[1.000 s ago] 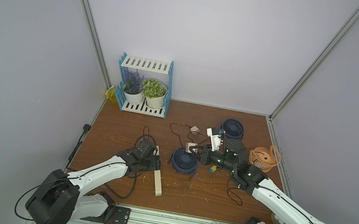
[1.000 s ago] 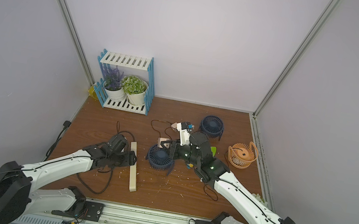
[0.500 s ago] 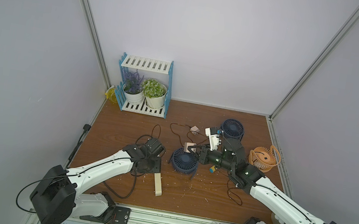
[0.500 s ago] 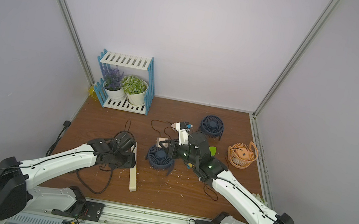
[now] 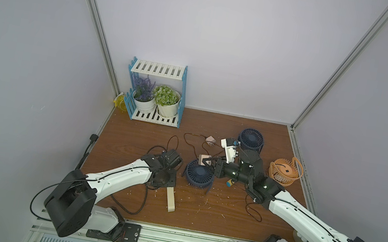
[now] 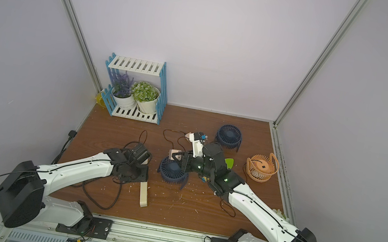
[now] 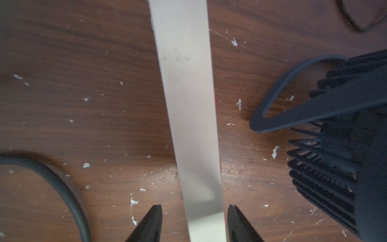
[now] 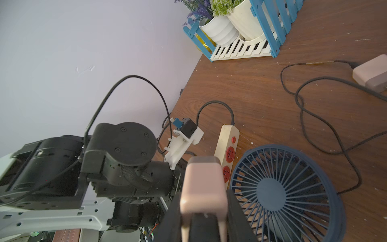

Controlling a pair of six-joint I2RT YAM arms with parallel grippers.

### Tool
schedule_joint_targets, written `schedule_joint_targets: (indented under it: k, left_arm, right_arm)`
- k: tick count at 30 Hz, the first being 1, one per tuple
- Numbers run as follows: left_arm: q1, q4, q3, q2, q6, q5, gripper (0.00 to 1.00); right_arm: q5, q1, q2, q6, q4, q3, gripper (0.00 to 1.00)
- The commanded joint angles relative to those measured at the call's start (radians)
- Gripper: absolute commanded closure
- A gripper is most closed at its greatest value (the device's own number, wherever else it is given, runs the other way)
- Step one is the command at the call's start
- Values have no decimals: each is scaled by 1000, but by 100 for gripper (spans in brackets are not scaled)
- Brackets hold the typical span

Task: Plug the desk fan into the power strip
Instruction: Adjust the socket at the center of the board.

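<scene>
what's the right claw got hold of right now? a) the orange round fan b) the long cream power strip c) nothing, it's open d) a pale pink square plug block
d: in the right wrist view the right claw is clamped on the pale pink square plug block, with a black finger on each side of it.

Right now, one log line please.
left fingers: astride power strip, grip unclear | right fingers: shut on pink plug, beside blue fan | plug-in: not done
</scene>
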Motion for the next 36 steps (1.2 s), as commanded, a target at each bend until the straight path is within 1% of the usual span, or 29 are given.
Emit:
schedule_joint_targets:
  k: [1,6,10,13,15,19,22,25,30,31,32,35,36]
  left_arm:
    - [-9,35,-12,27,-12,29,45]
    - [-8,48,-49,32,-4,-3,52]
    - [-8,94,-83,33,-20,34,61]
    - [-2,176,-132,-10,-49,66,67]
    - [25,286,-196,-41,-69,142,69]
    - [123,615,-361,-90,-158,355,72]
    - [148,730,-408,-110,-167,410,73]
    - [174,863,-466,-82,-187,469,72]
    - [220,853,-469,9,-121,550,72]
    - [225,835,-467,8,-107,543,71]
    - [229,793,-463,2,-89,526,67]
    - [242,649,-447,-20,-30,460,63]
    - [245,600,-447,-29,-15,433,59]
  right_arm:
    - [4,-3,-5,-1,25,-12,100]
    - [13,-4,-11,0,29,-17,100]
    - [18,-3,-15,1,26,-20,100]
    - [25,-4,-20,1,25,-24,100]
    - [25,-4,-21,2,25,-24,100]
    - [19,-5,-18,5,23,-18,100]
    - [22,-5,-21,7,21,-16,100]
    - [22,-5,-20,9,25,-15,100]
    - [16,-3,-17,16,32,-13,100]
    - [16,-5,-17,17,32,-13,100]
    - [16,-5,-17,17,32,-14,100]
    - [17,-5,-17,17,33,-16,100]
    - [17,-4,-16,18,37,-18,100]
